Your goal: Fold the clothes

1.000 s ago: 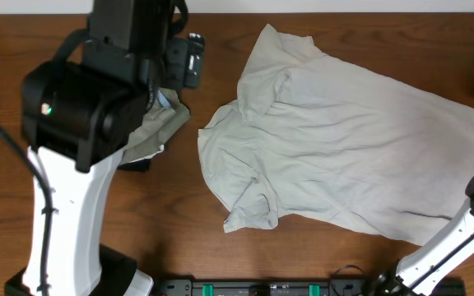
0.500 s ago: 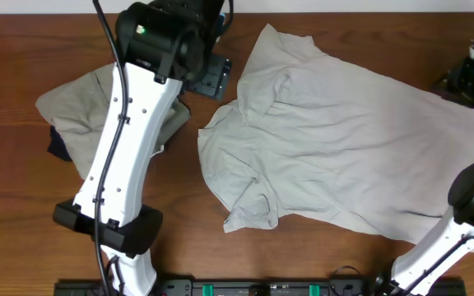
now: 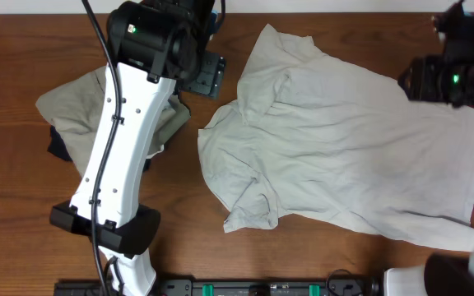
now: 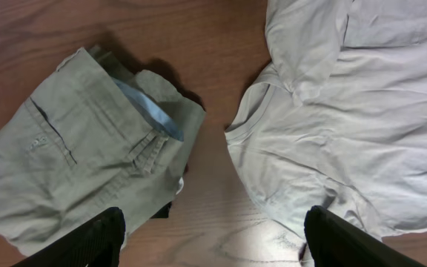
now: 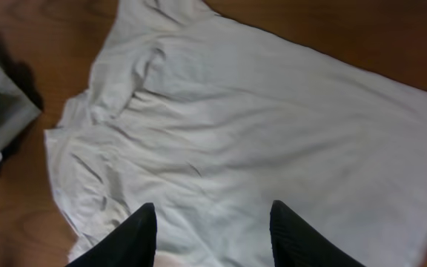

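A large wrinkly cream-white T-shirt [image 3: 344,148] lies spread over the middle and right of the wooden table; it also shows in the left wrist view [image 4: 354,126] and the right wrist view [image 5: 258,133]. A folded khaki-tan garment [image 3: 76,111] with stitched seams lies at the left, partly under my left arm, and shows in the left wrist view [image 4: 80,163]. My left gripper [image 4: 213,233] is open and empty, high above the bare wood between the two garments. My right gripper [image 5: 213,222] is open and empty, high above the T-shirt.
A dark blue cloth [image 3: 56,146] peeks out from under the khaki garment's left edge. My left arm's white link [image 3: 109,156] crosses the table's left part. My right arm [image 3: 455,74] hangs over the T-shirt's far right corner. Bare wood [image 3: 171,230] shows at the front.
My left arm moved down, uncovering more of the khaki garment. My right arm moved in from the right edge to above the T-shirt's far right corner. The garments have not moved.
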Controlling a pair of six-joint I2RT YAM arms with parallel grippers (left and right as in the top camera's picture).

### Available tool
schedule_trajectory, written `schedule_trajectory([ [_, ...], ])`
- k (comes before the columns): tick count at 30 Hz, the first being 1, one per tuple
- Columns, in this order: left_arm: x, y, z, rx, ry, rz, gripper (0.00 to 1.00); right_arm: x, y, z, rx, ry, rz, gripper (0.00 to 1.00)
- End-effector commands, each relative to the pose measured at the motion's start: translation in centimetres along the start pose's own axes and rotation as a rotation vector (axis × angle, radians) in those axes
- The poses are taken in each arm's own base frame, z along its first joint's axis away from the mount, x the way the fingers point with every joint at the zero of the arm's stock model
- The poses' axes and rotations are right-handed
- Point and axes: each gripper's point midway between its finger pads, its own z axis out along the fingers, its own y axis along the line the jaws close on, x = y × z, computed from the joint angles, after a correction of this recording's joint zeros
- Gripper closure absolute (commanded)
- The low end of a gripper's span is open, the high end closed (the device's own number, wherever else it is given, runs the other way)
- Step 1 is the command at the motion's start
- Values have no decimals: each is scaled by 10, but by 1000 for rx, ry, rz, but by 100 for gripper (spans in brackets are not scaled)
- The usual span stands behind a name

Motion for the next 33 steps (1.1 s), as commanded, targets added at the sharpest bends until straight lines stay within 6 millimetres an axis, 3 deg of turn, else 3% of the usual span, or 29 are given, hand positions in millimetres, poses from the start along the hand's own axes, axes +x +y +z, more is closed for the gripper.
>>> schedule_trajectory([
  [1, 20, 5, -19, 5, 28, -6, 20, 13, -22, -23, 207, -27, 146, 52],
  [3, 20, 6, -22, 5, 22, -10, 20, 25, -30, -28, 268, -13, 227, 56],
  [6, 20, 8, -22, 4, 21, -13, 20, 40, -47, -13, 339, 42, 307, 67],
  [9, 20, 9, -22, 3, 20, -16, 20, 50, -76, 25, 410, 98, 363, 69],
  [12, 20, 9, -22, 3, 20, -16, 20, 60, -110, 75, 427, 134, 448, 80],
  [17, 20, 9, -22, 3, 21, -16, 20, 101, -147, 155, 329, 302, 612, 97],
  [19, 20, 9, -22, 3, 20, -16, 20, 115, -160, 178, 308, 370, 653, 99],
  [22, 17, 8, -22, 4, 9, -17, 20, 131, -173, 208, 287, 449, 668, 99],
  [25, 15, 8, -22, 5, -2, -19, 19, 141, -172, 236, 222, 496, 705, 99],
  [33, 10, 8, -22, 6, -20, -21, 19, 174, -182, 291, 228, 602, 749, 99],
])
